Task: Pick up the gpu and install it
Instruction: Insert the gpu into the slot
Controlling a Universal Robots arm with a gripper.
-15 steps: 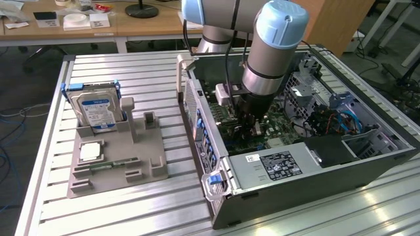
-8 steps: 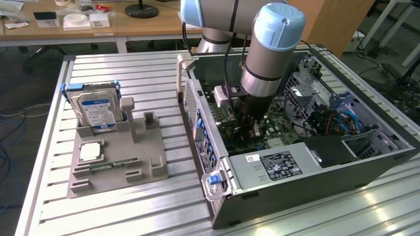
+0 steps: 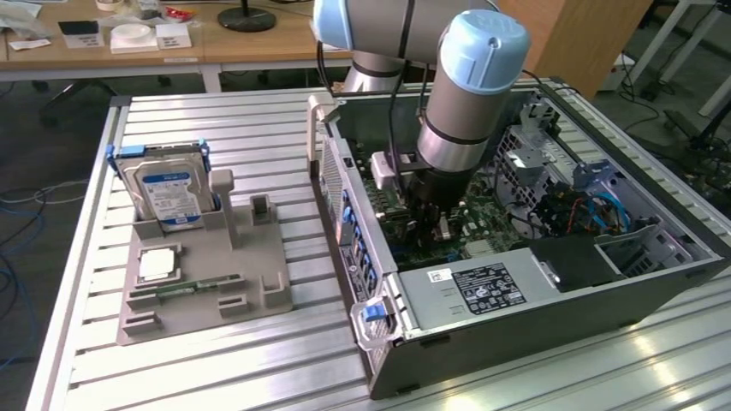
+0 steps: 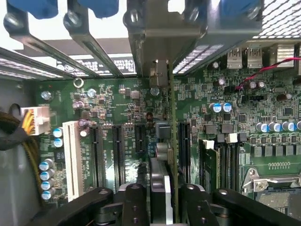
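Note:
My gripper [image 4: 162,200] is down inside the open computer case [image 3: 639,282], shut on the gpu [image 4: 162,155]. In the wrist view I see the card edge-on between the two black fingers [image 4: 134,202], standing upright over the green motherboard [image 4: 117,108]. Its metal bracket end [image 4: 160,73] reaches the rear slot covers of the case. The card's lower edge sits among the long black expansion slots [image 4: 117,150], next to a white slot [image 4: 73,157]; I cannot tell whether it is seated. In the exterior view the gripper [image 3: 425,214] hangs straight down over the board.
On the exterior view's left, a grey holder [image 3: 200,274] carries the silver blue-labelled hard drive [image 3: 169,193], a slim green memory stick [image 3: 183,289] and a square chip [image 3: 157,264]. Inside the case lie the power supply [image 3: 485,287], blue cables [image 3: 600,210] and a yellow-black cable bundle [image 4: 19,136].

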